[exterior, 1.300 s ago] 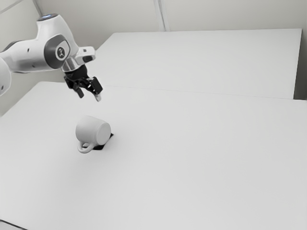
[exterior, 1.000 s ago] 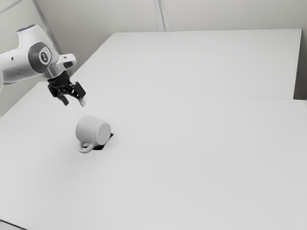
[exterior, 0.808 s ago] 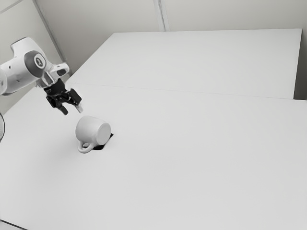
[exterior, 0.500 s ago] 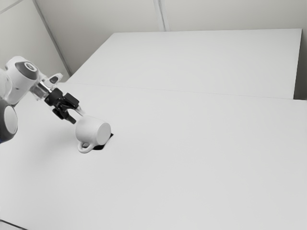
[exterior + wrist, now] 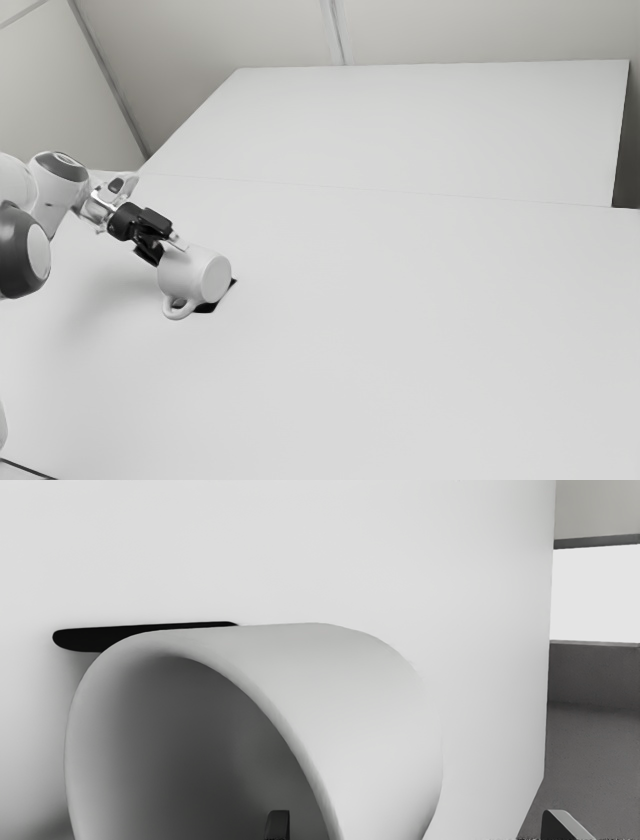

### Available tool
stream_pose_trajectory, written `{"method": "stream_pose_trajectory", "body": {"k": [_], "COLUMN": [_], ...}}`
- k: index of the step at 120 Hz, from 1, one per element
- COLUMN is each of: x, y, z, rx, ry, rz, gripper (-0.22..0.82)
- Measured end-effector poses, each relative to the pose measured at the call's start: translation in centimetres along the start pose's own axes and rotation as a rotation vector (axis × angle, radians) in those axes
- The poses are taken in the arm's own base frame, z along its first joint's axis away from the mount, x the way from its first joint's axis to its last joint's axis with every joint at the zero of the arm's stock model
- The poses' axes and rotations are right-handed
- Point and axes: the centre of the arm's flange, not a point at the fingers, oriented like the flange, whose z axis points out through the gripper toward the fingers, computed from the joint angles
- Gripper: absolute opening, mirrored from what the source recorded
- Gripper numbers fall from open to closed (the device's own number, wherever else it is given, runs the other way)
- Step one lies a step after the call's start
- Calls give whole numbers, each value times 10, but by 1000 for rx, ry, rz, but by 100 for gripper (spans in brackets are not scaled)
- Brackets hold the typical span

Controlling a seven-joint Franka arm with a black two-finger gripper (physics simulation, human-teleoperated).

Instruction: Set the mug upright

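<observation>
The white mug (image 5: pixel 195 273) lies on its side, base toward the exterior view's right, its handle low toward the front. My gripper (image 5: pixel 168 250) is at the mouth end, tilted toward it. In the wrist view the mouth of the mug (image 5: pixel 350 695) faces my hand. Open, the gripper (image 5: pixel 421 825) has one fingertip in front of or inside the mouth and the other beyond the outer wall, apart from it. How deep the first one reaches is hard to tell.
A flat black piece (image 5: pixel 226 292) lies beneath and beside the mug on the white table (image 5: pixel 400 330). Behind stands another white surface (image 5: pixel 420 130). A dark line (image 5: pixel 28 468) crosses the front corner at the exterior view's left.
My arm has swung down toward the exterior view's left, and the hand has tilted and come in to the mug's mouth. The mug has not moved.
</observation>
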Motion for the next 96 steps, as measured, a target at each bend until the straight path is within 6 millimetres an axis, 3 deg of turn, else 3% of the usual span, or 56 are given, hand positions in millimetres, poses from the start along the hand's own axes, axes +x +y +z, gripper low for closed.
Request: {"method": "stream_pose_trajectory", "body": {"k": [20,58,96], "x": [0,-5,-8], "y": [2,-3,-8], "z": [1,3,10], "rx": [-27,-58,-83], "ry": [9,23,45], "rz": [29,48,51], "gripper": [41,-3,-15]}}
